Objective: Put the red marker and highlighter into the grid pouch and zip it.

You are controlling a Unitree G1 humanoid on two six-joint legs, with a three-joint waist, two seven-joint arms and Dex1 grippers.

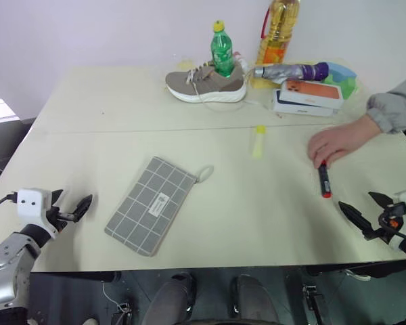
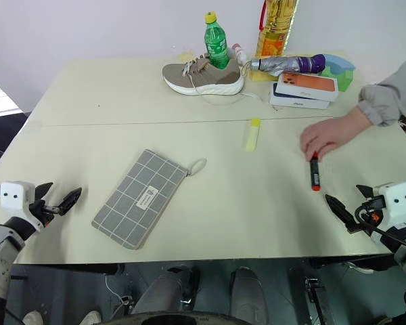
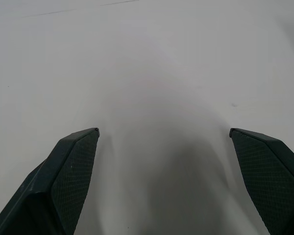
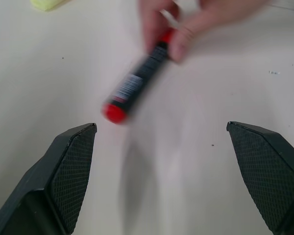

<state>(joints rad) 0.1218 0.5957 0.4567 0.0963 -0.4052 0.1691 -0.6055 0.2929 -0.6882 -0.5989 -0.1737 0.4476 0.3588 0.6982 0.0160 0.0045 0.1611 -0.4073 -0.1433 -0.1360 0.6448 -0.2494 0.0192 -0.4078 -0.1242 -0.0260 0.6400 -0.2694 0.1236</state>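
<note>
Marker (image 1: 324, 181) is seen on the desk (image 1: 271, 210) at right, its far end pinched by a person's fingers (image 1: 333, 146), just ahead of the released right hand (image 1: 360, 209). Highlighter (image 1: 258, 141) lies mid-desk, pouch (image 1: 151, 204) left of centre. Left hand (image 1: 78, 208) is released, empty, left of the pouch.

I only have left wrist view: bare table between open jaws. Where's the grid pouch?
Observer: The grid pouch lies flat on the table's near half, to the right of the left gripper, apart from it.
Operator: Red marker?
Observer: The red marker is on the right side, with a person's hand on its far end.
Operator: Highlighter?
Observer: The highlighter lies mid-table, beyond the pouch, untouched.
Operator: Right gripper?
Observer: The right gripper is at the near edge, jaws open, short of the marker.
</note>
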